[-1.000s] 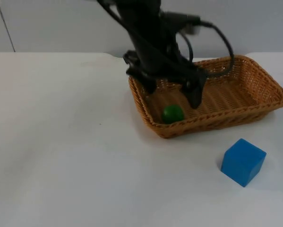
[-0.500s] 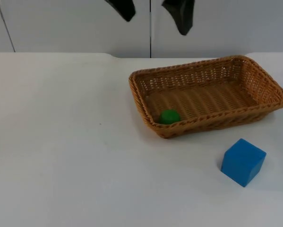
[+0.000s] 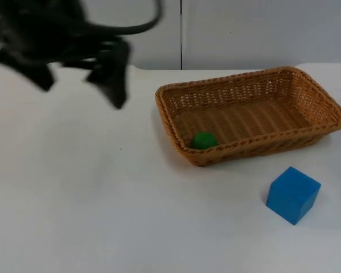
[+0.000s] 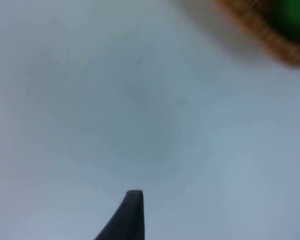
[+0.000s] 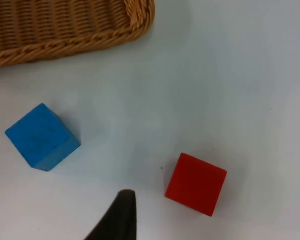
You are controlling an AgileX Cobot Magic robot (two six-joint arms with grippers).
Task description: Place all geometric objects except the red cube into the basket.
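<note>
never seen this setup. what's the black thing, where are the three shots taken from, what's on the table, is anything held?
It is a two-armed robot at a white table. One picture looks down from a fixed camera above; the other two come from cameras on each arm's wrist.

The black shape is the left pincer, open, in the air over the table to the left of the woven wicker basket. It holds nothing.

A small green ball lies inside the basket at its near wall. A blue cube stands on the table in front of the basket. The right wrist camera also shows a red cube on the table beside the blue one.
</note>
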